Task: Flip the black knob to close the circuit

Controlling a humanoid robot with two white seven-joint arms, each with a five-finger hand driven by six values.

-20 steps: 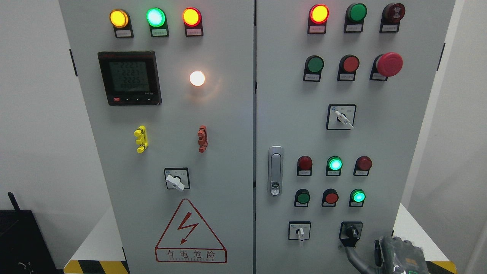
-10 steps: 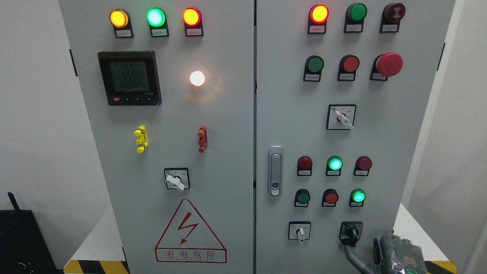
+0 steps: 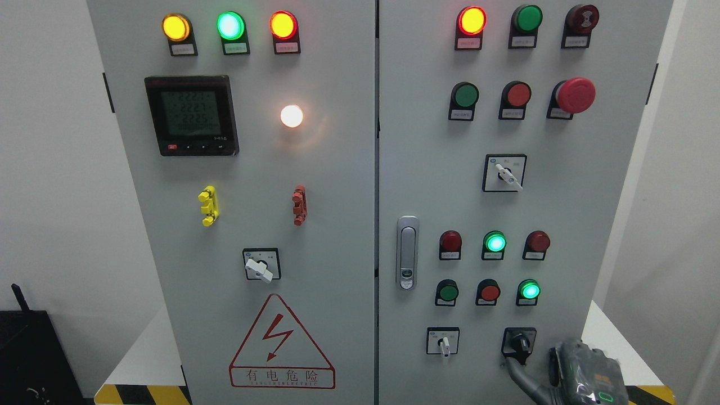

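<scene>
The right robot hand (image 3: 585, 377) shows at the bottom right corner, wrapped in a clear cover, with one grey finger (image 3: 520, 376) reaching up-left so that its tip lies just under the black knob (image 3: 520, 343); whether the finger touches the knob, and whether the other fingers are spread or curled, I cannot tell. The knob sits on a black plate low on the right cabinet door (image 3: 562, 197), just above and left of the robot hand. Left of the knob is one small white selector switch (image 3: 444, 342), a second white selector (image 3: 507, 175) stands far above the robot hand, and a third (image 3: 260, 267) is on the left cabinet door (image 3: 337, 225), well to the left. Directly above the knob are two rows of three round lamps and buttons: in the upper row the middle green lamp (image 3: 495, 242) is lit, in the lower row the right green one (image 3: 529, 290). Higher up stands one red mushroom stop button (image 3: 575, 94). The left door carries three lit top lamps, one white lamp (image 3: 291, 116), one digital meter (image 3: 192, 115) and one red warning triangle (image 3: 281, 343)
</scene>
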